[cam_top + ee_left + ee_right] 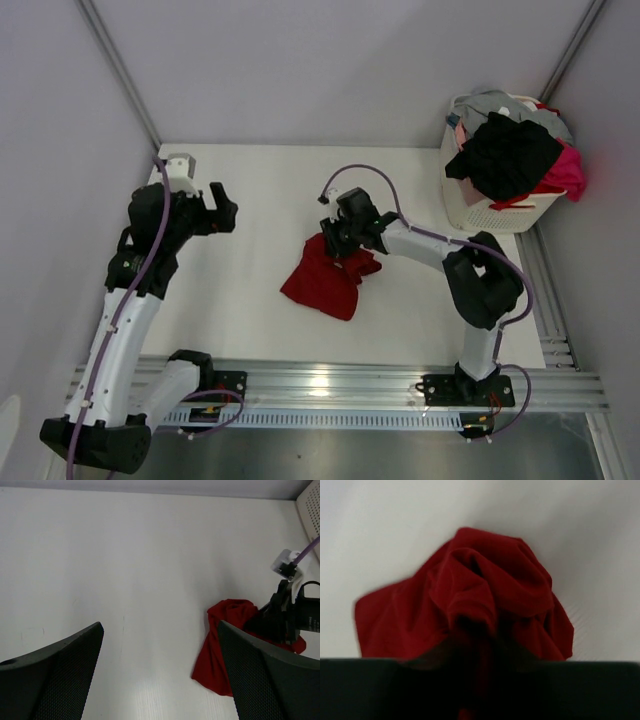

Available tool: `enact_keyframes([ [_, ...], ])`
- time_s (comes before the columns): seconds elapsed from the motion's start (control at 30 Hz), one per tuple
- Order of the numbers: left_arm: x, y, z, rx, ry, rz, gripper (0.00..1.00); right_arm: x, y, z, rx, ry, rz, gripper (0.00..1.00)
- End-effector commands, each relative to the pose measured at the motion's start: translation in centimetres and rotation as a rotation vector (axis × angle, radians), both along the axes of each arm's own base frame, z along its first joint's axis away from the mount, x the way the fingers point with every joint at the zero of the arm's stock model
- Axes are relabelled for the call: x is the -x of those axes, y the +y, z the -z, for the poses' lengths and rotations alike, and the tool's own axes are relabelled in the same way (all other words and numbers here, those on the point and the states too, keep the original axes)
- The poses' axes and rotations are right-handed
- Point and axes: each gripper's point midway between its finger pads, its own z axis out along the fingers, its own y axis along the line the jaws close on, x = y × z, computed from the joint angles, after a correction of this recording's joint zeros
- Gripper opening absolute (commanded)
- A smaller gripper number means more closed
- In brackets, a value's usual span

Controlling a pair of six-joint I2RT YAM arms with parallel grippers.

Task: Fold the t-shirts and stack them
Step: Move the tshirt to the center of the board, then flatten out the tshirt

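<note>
On the white table [250, 190], between plain grey walls [300, 70], your right gripper [338, 242] releases the crumpled red t-shirt [322, 282] near centre. Your left gripper [220, 207] hangs above the table, jaws wide. Other t-shirts [510, 155] fill the far-right basket [490, 215].

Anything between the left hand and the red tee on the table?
Nothing visible: only bare table lies between the open left hand and the red tee. The right hand releases the tee's far side.

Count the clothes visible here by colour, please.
dark red t-shirt: 1
black garment, in the laundry basket: 1
pink garment, same basket: 1
grey garment, same basket: 1
red garment, same basket: 1
Total: at least 5 visible
</note>
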Motion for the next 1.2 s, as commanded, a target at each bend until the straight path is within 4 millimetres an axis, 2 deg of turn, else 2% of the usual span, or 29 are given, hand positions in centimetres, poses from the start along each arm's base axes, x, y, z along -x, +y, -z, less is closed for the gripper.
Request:
enact_keyframes([
  [0.0, 0.5, -0.6, 3.6, 0.013, 0.085, 0.029, 0.99, -0.4, 2.0, -2.6, -0.048, -0.016, -0.059, 0.43],
  [0.07, 0.6, -1.2, 4.1, 0.043, 0.097, 0.050, 0.99, -1.6, 2.1, -5.0, -0.059, -0.083, -0.039, 0.78],
  [0.1, 0.8, -1.3, 5.1, 0.049, 0.117, 0.056, 0.99, -2.0, 1.9, -6.6, -0.067, -0.116, -0.019, 0.98],
  [0.17, 0.8, -1.6, 4.9, 0.068, 0.106, 0.061, 0.99, -2.6, 1.0, -8.1, -0.050, -0.147, 0.014, 0.99],
  [0.2, 0.9, -1.6, 5.3, 0.071, 0.111, 0.061, 0.99, -3.1, 0.9, -10.4, -0.063, -0.190, 0.023, 1.00],
  [0.3, 0.8, -1.8, 5.5, 0.075, 0.109, 0.071, 0.99, -3.5, -0.7, -13.1, -0.041, -0.242, 0.052, 0.99],
  [0.33, 0.8, -1.8, 5.5, 0.075, 0.109, 0.071, 0.99, -3.1, -1.2, -14.7, -0.048, -0.272, 0.058, 0.99],
  [0.43, 0.6, -2.0, 5.8, 0.081, 0.118, 0.080, 0.99, -1.8, -3.2, -16.5, -0.042, -0.275, 0.114, 0.99],
  [0.5, 0.4, -2.4, 5.6, 0.097, 0.113, 0.092, 0.99, -0.8, -4.6, -16.2, -0.043, -0.238, 0.181, 0.99],
  [0.57, 0.4, -3.2, 5.4, 0.127, 0.113, 0.127, 0.99, 1.0, -6.2, -14.9, -0.050, -0.193, 0.229, 0.98],
  [0.6, 0.3, -3.5, 5.1, 0.138, 0.106, 0.143, 0.99, 1.7, -6.5, -14.3, -0.063, -0.167, 0.240, 0.97],
  [0.63, 0.3, -3.9, 5.3, 0.152, 0.115, 0.162, 0.99, 3.0, -6.8, -12.5, -0.090, -0.108, 0.263, 0.96],
  [0.73, 0.2, -4.3, 5.7, 0.160, 0.131, 0.175, 0.99, 4.6, -6.4, -10.4, -0.142, -0.024, 0.275, 0.89],
  [0.77, 0.2, -4.4, 5.9, 0.163, 0.141, 0.183, 0.99, 5.3, -6.5, -8.7, -0.130, 0.008, 0.274, 0.86],
  [0.8, 0.3, -4.5, 5.9, 0.165, 0.145, 0.187, 0.99, 5.6, -6.1, -8.2, -0.136, 0.020, 0.267, 0.83],
  [0.83, 0.3, -4.5, 6.0, 0.167, 0.152, 0.185, 0.99, 5.5, -5.3, -8.2, -0.162, 0.007, 0.253, 0.80],
  [0.87, 0.4, -4.4, 6.3, 0.165, 0.159, 0.179, 0.99, 5.9, -4.7, -7.8, -0.171, 0.019, 0.228, 0.73],
  [0.93, 0.5, -4.2, 7.0, 0.156, 0.175, 0.171, 0.99, 6.1, -3.1, -7.1, -0.167, 0.039, 0.189, 0.68],
  [1.07, 1.2, -3.7, 8.2, 0.140, 0.209, 0.152, 0.99, 4.9, -0.9, -6.5, -0.147, 0.000, 0.154, 0.67],
  [1.17, 1.9, -4.2, 9.2, 0.165, 0.229, 0.169, 0.99, 2.7, 0.1, -6.1, -0.117, -0.026, 0.165, 0.67],
])
